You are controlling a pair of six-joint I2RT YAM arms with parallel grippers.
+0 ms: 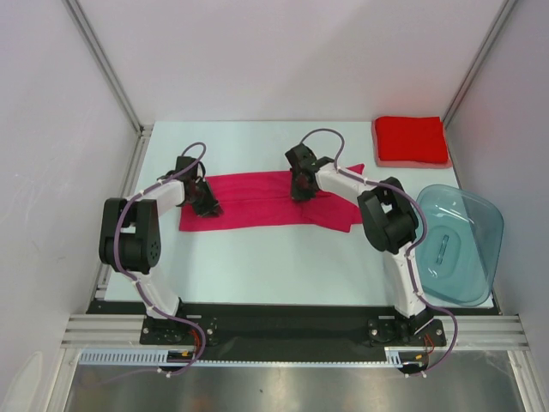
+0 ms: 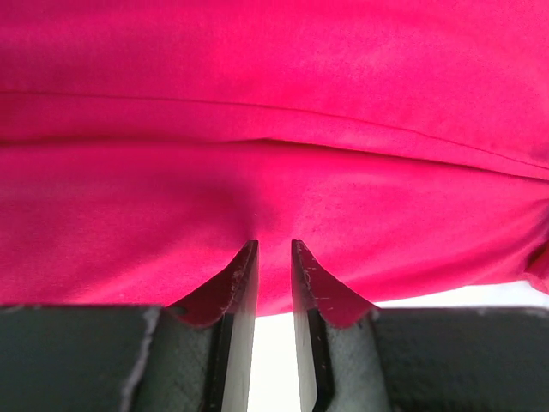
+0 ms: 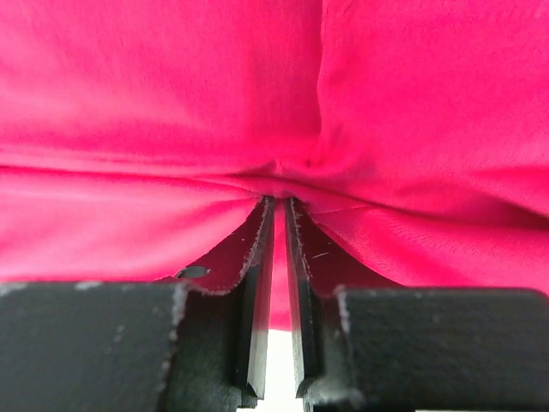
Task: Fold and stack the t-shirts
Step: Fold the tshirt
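The magenta-pink t-shirt [image 1: 266, 202] lies on the white table as a long folded strip, running left to right. My left gripper [image 1: 204, 199] is at its left end. In the left wrist view the gripper [image 2: 273, 247] has its jaws drawn close on the near edge of the shirt [image 2: 274, 103], with the cloth smooth at the tips. My right gripper [image 1: 300, 184] is right of the strip's middle. In the right wrist view the gripper [image 3: 280, 202] is pinched on a fold of the shirt [image 3: 171, 103], with creases running out from the tips. The brighter red t-shirt [image 1: 410, 142] lies folded at the back right.
A translucent blue-grey plastic tub [image 1: 459, 242] stands at the right edge of the table [image 1: 274, 266], close to the right arm's elbow. Grey walls with metal frame posts close in the left, back and right sides.
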